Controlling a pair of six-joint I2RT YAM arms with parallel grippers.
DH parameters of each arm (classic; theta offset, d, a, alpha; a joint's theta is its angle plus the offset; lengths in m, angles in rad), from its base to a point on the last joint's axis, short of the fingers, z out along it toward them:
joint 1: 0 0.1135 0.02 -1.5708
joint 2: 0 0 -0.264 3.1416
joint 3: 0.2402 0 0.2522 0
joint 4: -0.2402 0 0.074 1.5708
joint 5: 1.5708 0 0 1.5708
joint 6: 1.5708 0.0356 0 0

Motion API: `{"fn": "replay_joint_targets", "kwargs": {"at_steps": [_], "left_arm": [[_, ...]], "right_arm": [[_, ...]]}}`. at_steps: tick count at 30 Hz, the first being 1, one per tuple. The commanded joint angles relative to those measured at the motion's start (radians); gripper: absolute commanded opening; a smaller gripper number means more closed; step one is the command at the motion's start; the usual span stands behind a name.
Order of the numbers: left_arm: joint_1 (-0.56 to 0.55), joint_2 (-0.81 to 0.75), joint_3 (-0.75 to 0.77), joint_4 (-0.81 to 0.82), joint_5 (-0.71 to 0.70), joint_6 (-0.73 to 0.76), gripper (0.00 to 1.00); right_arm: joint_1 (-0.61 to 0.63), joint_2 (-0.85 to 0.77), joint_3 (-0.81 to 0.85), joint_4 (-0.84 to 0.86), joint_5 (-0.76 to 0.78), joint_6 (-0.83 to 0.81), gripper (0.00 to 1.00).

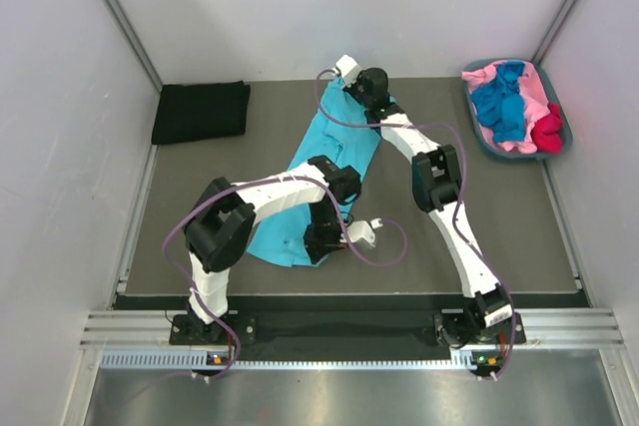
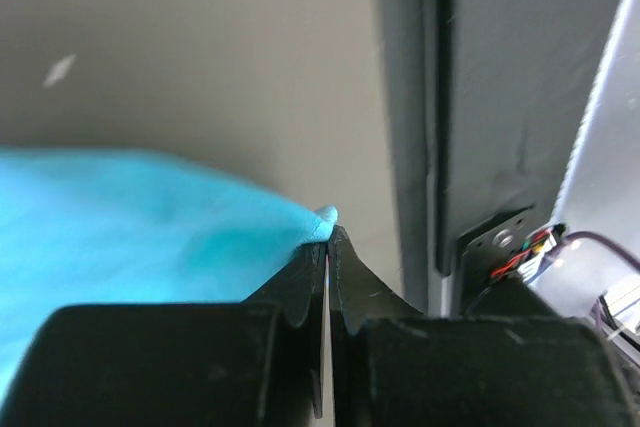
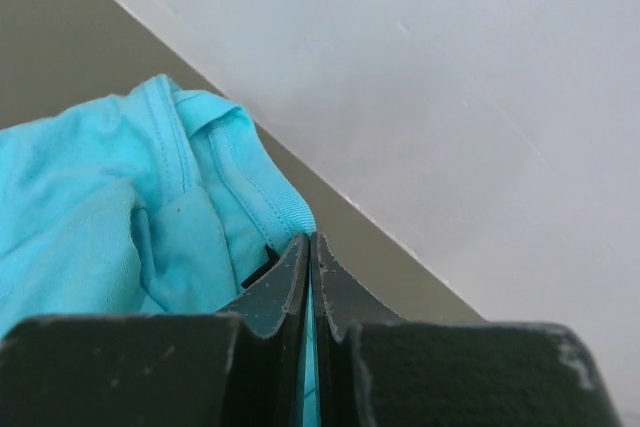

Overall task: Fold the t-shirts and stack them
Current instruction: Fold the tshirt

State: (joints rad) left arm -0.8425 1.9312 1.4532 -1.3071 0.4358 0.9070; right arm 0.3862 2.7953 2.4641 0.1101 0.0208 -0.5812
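The light turquoise t-shirt (image 1: 334,147) lies stretched out diagonally on the dark mat. My left gripper (image 1: 318,246) is at its near end and is shut on a corner of the cloth; the turquoise shirt (image 2: 150,237) meets the left gripper's tips (image 2: 328,232) in the left wrist view. My right gripper (image 1: 377,97) is at the far end, shut on the turquoise shirt (image 3: 120,207) by the collar, with cloth between the right gripper's tips (image 3: 310,244). A folded black t-shirt (image 1: 200,112) lies at the back left.
A grey-blue tub (image 1: 480,139) at the back right holds pink (image 1: 534,87), royal blue (image 1: 499,107) and red (image 1: 547,132) shirts. White walls close in the mat on three sides. A metal rail (image 1: 349,326) runs along the near edge.
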Motion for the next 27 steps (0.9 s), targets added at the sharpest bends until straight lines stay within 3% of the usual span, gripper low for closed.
{"fn": "replay_joint_targets", "kwargs": {"at_steps": [1, 11, 13, 14, 17, 20, 23, 25, 27], "left_arm": [[-0.056, 0.012, 0.015, 0.023, 0.089, -0.048, 0.00], [-0.118, 0.071, 0.055, 0.138, 0.124, -0.114, 0.01], [-0.118, 0.060, 0.071, 0.152, 0.144, -0.134, 0.10], [-0.118, 0.054, 0.096, 0.158, 0.142, -0.158, 0.18], [-0.116, 0.040, 0.223, 0.131, 0.118, -0.218, 0.32], [-0.115, 0.060, 0.421, 0.011, 0.119, -0.233, 0.42], [-0.096, 0.081, 0.570, -0.041, 0.084, -0.256, 0.42], [-0.063, 0.084, 0.631, -0.020, 0.017, -0.327, 0.41], [0.033, 0.074, 0.647, 0.040, -0.009, -0.384, 0.40]], "right_arm": [[0.037, 0.021, 0.068, 0.144, 0.018, -0.005, 0.00], [0.066, 0.056, 0.084, 0.250, 0.014, -0.020, 0.00], [0.068, 0.046, 0.075, 0.279, 0.039, -0.006, 0.09], [0.068, 0.026, 0.070, 0.290, 0.065, -0.003, 0.24], [0.066, -0.058, 0.015, 0.327, 0.097, -0.038, 0.48], [0.060, -0.173, -0.079, 0.309, 0.094, -0.052, 0.53], [0.049, -0.264, -0.131, 0.225, 0.137, -0.004, 0.55], [0.036, -0.310, -0.131, 0.066, 0.148, 0.059, 0.56], [0.022, -0.390, -0.171, -0.034, 0.159, 0.182, 0.56]]}}
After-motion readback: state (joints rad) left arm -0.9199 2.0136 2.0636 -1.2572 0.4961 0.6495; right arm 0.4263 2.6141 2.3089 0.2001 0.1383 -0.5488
